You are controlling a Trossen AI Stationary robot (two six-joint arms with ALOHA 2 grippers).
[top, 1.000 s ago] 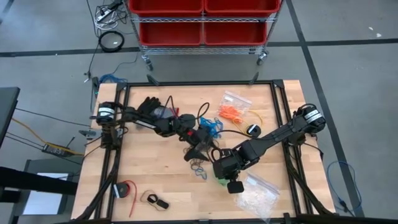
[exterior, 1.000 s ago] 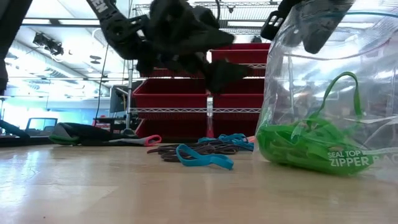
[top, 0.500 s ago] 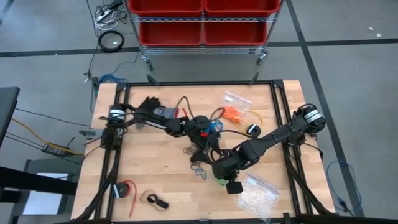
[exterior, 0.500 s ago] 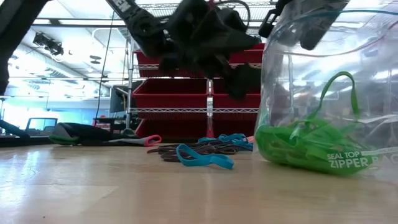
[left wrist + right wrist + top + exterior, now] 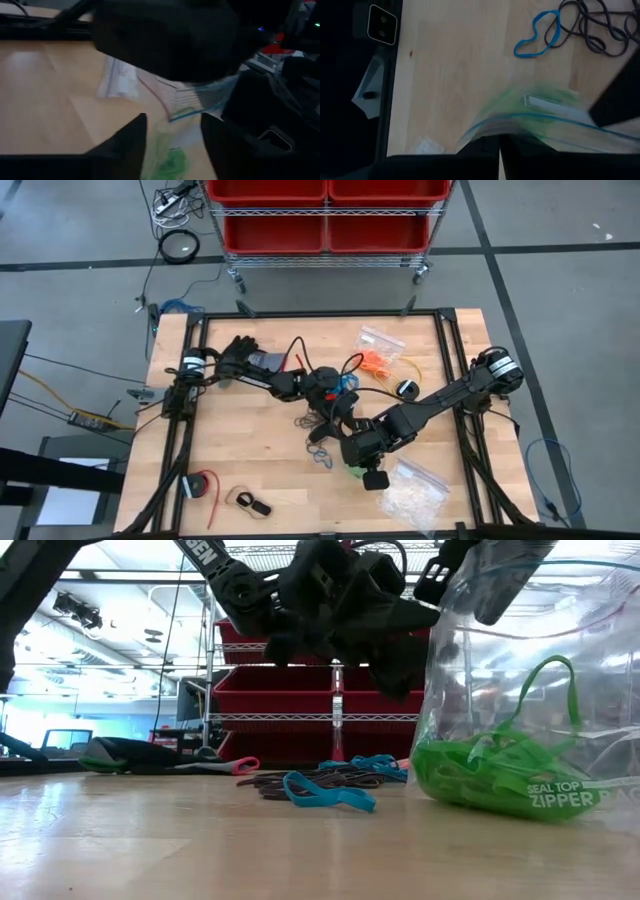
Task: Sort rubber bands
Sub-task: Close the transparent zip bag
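Two fingers of left pincer (image 5: pixel 172 135) spread above green-filled bag (image 5: pixel 520 740).

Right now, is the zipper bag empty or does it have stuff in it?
Not empty. The bag holds a heap of green bands at its bottom, seen through the clear plastic in the low view.

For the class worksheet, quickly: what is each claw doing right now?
Left claw: open, empty, fingers apart above the bag of green bands.
Right claw: shut on the bag's top edge, holding it upright.
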